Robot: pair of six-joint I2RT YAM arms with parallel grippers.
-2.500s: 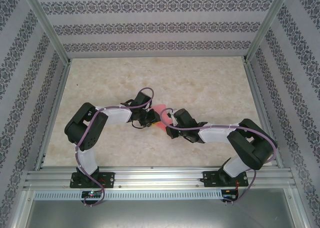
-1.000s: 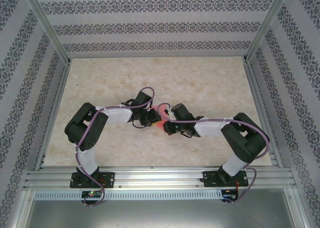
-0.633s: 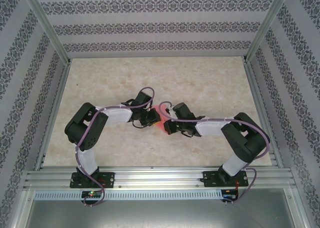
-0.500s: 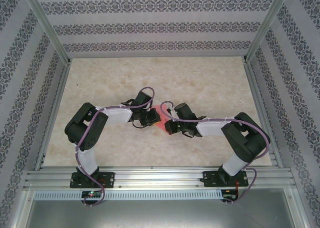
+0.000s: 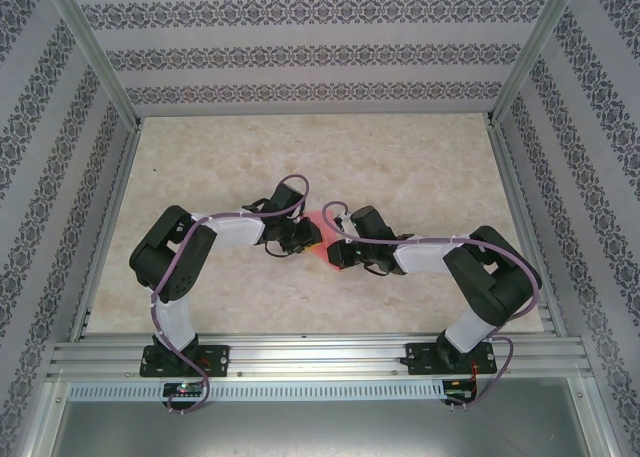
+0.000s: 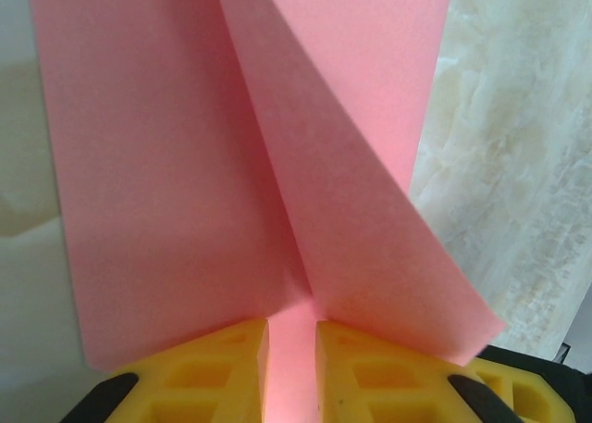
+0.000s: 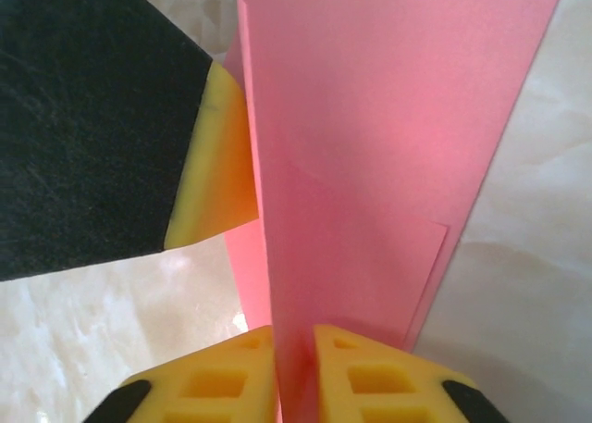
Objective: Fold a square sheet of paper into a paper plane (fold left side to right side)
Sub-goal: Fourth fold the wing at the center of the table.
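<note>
Square sheet of paper: thin, plain, salmon-pink square sheet of paper (image 5: pixel 324 239), part folded; my left wrist view shows a slanted flap lying over a flat panel (image 6: pixel 185 210).
Location: at the middle of the pale marbled tabletop (image 5: pixel 400 167), between my two wrists. I cannot tell whether any edge touches the surface.
Hold, left: my left fingers (image 5: pixel 303 240), yellow ribbed pads (image 6: pixel 250 349), are clamped on the near edge where flap meets panel, and paper fills the narrow gap.
Hold, right: my right fingers (image 5: pixel 340 253), the same yellow pads (image 7: pixel 259 349), are pinched on another edge. From there the sheet (image 7: pixel 388 164) rises away as a tall strip. One left fingertip (image 7: pixel 217 164) sits just beside it.
Reason for hold: I judge that two opposed pinches keep the limp paper taut and its layers aligned, so a crease can be set true.
Stage: mid-fold by my estimate, not yet a dart.
Risk: an uneven pull could skew the crease or tear the sheet.
</note>
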